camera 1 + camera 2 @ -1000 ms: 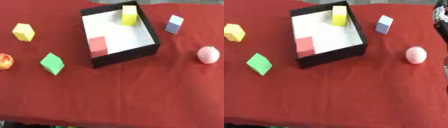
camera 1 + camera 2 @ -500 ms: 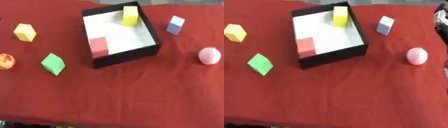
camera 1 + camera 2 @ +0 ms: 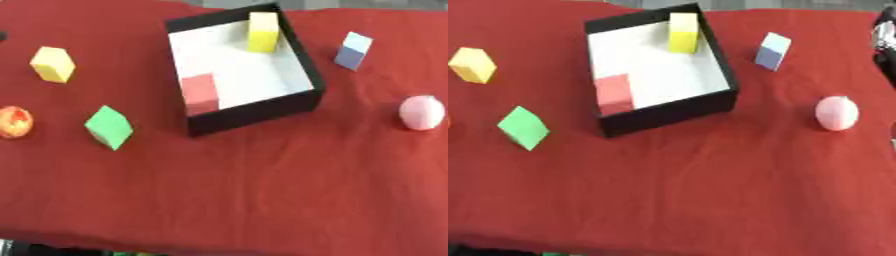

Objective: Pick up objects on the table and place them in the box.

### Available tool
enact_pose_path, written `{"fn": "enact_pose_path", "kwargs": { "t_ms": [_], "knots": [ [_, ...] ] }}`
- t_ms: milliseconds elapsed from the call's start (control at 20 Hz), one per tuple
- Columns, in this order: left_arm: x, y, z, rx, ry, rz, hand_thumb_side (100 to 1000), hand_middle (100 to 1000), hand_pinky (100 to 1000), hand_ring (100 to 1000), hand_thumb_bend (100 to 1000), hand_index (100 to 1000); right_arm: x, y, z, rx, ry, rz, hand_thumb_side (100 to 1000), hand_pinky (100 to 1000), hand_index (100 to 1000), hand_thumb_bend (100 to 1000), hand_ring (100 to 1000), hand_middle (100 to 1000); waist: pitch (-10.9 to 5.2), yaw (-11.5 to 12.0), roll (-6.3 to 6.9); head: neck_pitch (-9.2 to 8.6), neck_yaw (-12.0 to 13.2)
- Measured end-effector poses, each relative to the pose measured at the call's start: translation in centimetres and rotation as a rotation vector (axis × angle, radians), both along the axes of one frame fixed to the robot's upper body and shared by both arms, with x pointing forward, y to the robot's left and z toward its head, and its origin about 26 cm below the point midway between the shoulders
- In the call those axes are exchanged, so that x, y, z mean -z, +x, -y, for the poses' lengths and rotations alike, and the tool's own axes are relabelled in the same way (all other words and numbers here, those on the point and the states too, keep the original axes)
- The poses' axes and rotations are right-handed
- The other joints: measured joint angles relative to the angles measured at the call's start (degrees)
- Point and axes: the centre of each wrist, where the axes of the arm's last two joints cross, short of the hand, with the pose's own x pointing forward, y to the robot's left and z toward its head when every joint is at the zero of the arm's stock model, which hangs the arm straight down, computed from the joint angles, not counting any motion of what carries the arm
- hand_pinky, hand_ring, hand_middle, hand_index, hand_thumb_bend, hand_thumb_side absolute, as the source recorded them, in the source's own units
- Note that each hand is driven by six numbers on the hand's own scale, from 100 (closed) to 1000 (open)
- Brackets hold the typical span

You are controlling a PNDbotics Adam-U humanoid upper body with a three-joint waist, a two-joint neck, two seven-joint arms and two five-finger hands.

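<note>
A black box (image 3: 254, 111) with a white floor stands askew at the upper middle of the red cloth. Inside it, a yellow block (image 3: 262, 32) leans at the far wall and a red block (image 3: 199, 93) sits at the near left. Outside lie a yellow cube (image 3: 52, 64), an orange ball (image 3: 14, 121) and a green cube (image 3: 108, 126) on the left. A blue block (image 3: 353, 50) and a pink ball (image 3: 422, 112) lie on the right. A dark, silver-flecked part of my right hand (image 3: 884, 37) shows at the right edge of the right eye view, away from everything.
The red cloth (image 3: 262, 200) covers the whole table, and its near edge runs along the bottom of the picture. A small dark shape (image 3: 3, 36) touches the left edge.
The whole picture has shifted slightly, so the camera has moved. The objects and the box lie as before.
</note>
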Motion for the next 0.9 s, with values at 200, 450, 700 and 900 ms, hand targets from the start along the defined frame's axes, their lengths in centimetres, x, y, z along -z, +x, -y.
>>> {"fn": "enact_pose_path", "kwargs": {
  "t_ms": [200,450,700,900],
  "knots": [
    [-1.2,-0.2,-0.7,-0.013,0.117,0.012,688,688,611,749,431,824,0.1,0.0,-0.1,-0.002,0.002,-0.001,374,806,897,106,828,850,-0.02,0.0,0.36,0.26,0.6],
    [-3.9,-0.5,-2.1,-0.040,0.439,-0.069,668,694,640,763,477,842,0.3,-0.1,0.0,-0.001,0.000,-0.009,374,806,897,105,827,850,-0.04,0.4,0.66,0.31,1.0],
    [-6.2,-0.5,-4.2,-0.080,0.843,-0.344,636,713,724,794,574,856,0.4,-0.1,0.0,0.000,-0.006,-0.012,378,806,897,100,825,850,-0.04,0.6,1.00,0.59,1.0],
    [-6.6,0.3,-6.8,-0.090,1.041,-0.649,522,730,778,817,682,863,0.5,-0.2,0.1,0.001,-0.011,-0.018,381,806,897,100,823,849,-0.05,0.7,1.40,0.98,1.1]
  ]
}}
